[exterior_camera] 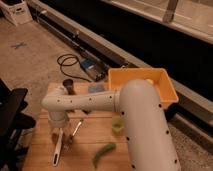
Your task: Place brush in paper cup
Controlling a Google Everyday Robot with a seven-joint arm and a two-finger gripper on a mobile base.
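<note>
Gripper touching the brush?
Cannot tell. In the camera view the gripper hangs low right by the brush, but the arm hides where they would meet.

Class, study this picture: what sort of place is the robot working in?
Probably a lab or workshop: bare concrete floor, a coiled cable on it, a wooden table. The gripper hangs by the brush.

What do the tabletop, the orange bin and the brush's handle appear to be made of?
The tabletop looks like light, matte wood: pale tan with faint board lines. The bin looks like moulded plastic, with an even orange-yellow colour and smooth walls. The brush handle is smooth and evenly white, so probably plastic, possibly painted. The gripper hangs over the brush near the table's left side.
</note>
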